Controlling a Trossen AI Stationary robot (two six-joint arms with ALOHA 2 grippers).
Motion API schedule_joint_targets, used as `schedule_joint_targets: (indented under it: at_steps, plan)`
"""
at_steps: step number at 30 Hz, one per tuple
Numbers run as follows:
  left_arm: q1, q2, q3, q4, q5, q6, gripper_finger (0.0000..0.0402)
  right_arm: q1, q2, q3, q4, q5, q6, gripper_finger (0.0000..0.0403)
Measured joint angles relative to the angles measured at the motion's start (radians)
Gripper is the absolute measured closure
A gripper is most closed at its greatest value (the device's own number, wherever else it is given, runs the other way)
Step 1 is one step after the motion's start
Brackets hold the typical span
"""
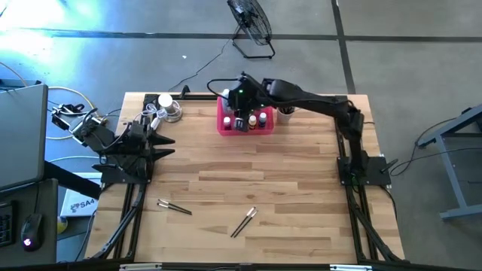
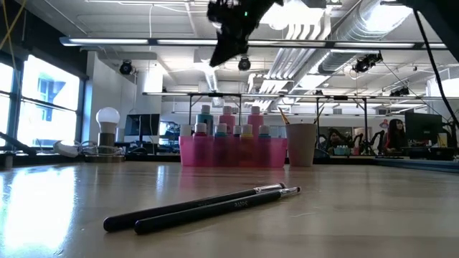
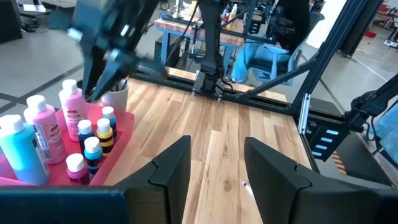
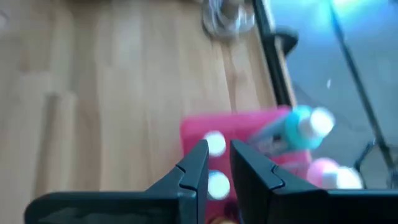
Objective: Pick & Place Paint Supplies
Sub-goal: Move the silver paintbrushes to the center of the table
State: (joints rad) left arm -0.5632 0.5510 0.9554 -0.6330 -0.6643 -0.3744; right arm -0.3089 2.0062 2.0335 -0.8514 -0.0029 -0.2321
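A pink tray [image 1: 226, 125] [image 2: 233, 152] at the table's far middle holds tall pink and teal white-capped bottles [image 3: 43, 127] and several tiny bottles [image 3: 93, 149], all upright. A beige cup [image 1: 285, 114] [image 2: 301, 143] stands right of it. Two pairs of dark paintbrushes [image 1: 174, 206] [image 1: 243, 223] lie flat near the front edge. My right gripper [image 1: 239, 104] [image 4: 219, 160] hangs above the tray, slanting down, its fingers a narrow gap apart with nothing between them. My left gripper [image 1: 167, 147] [image 3: 217, 162] waits open at the table's left, holding nothing.
A light bulb on a base [image 1: 172, 108] [image 2: 107, 118] and loose cables sit at the far left corner. Black frame rails run along the table's sides. The wooden middle of the table [image 1: 248, 169] is bare between the tray and the brushes.
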Motion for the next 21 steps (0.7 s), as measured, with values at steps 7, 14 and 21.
schedule_joint_targets:
  at_steps: [7,14,21]
  plan:
    - [0.000,0.000,0.000,-0.005,0.001,0.003,0.0254,0.062,-0.116,0.001,0.033,-0.010,0.068,0.0344]
    - [0.000,0.001,0.000,-0.006,0.002,0.030,0.0254,0.059,-0.165,0.001,-0.003,-0.136,0.132,0.0377]
    - [0.000,0.001,0.000,-0.015,0.002,0.037,0.0254,0.061,-0.166,-0.016,0.009,-0.197,0.158,0.0400]
